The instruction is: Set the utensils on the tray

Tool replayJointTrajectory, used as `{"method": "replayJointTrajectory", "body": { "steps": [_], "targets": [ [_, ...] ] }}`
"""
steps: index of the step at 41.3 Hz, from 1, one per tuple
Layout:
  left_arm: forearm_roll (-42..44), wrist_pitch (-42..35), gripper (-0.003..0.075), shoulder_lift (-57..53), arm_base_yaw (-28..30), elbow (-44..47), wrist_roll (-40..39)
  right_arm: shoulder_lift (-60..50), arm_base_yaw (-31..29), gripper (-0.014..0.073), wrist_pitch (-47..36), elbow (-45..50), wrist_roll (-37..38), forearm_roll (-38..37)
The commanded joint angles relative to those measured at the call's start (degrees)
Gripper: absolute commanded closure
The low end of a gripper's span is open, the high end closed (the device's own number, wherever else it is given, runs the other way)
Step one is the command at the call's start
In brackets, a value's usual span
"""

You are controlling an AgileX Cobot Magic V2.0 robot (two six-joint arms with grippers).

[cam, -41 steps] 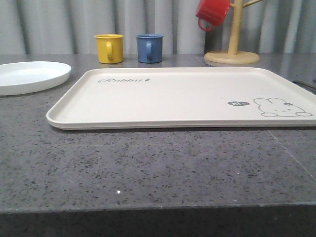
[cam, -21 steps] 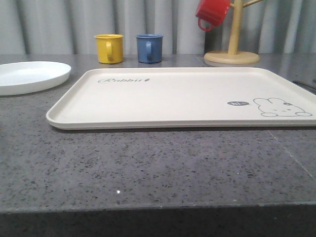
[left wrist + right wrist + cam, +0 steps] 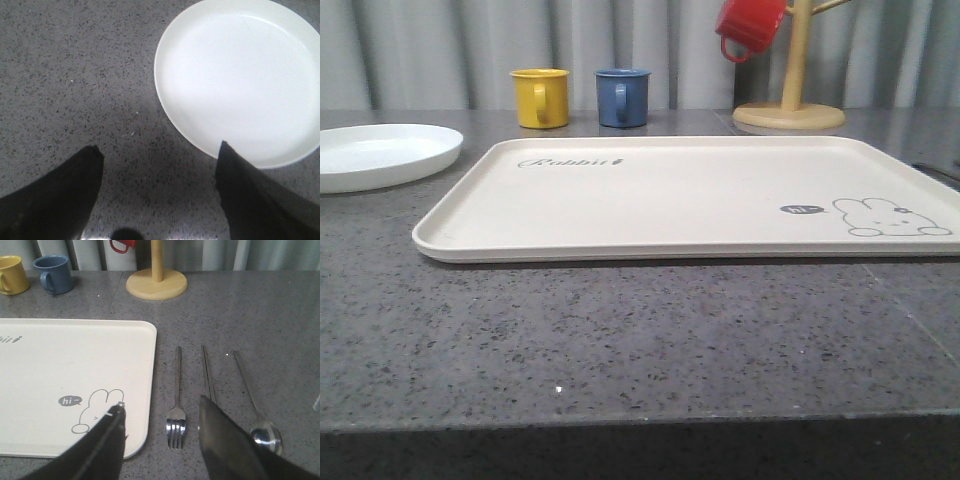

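Right end effector (image 3: 161, 415) hung wide over the fork (image 3: 177, 412), tray (image 3: 75, 350) rim at nine o'clock; thin steel could've skidded on the desk (image 3: 260, 315).

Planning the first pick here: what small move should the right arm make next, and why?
Probably lower the open right gripper onto the fork. It lies on the counter just beside the tray and nearest the fingers, with the chopsticks and spoon farther out. The tray holds no utensils yet.

low front view, downward wrist views, shared tray (image 3: 670, 195)
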Motion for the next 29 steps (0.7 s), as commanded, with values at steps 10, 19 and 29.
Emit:
{"method": "replayJointTrajectory", "body": {
  "steps": [10,19,29],
  "targets": [
    [-23.5,-2.2,0.0247,12.6,4.2,-8.1,11.3,0.8,-0.4,0.0214,-3.9,-1.9,-0.1,-0.4],
    [-24.0,-2.7,0.0247,18.3,4.2,-10.4,11.3,0.8,-0.4,0.0214,-3.9,-1.9,-0.1,-0.4],
    [-24.3,-5.2,0.0265,19.7,4.2,-10.4,11.3,0.8,-0.4,0.0214,-3.9,-1.9,-0.1,-0.4]
  ]
}}
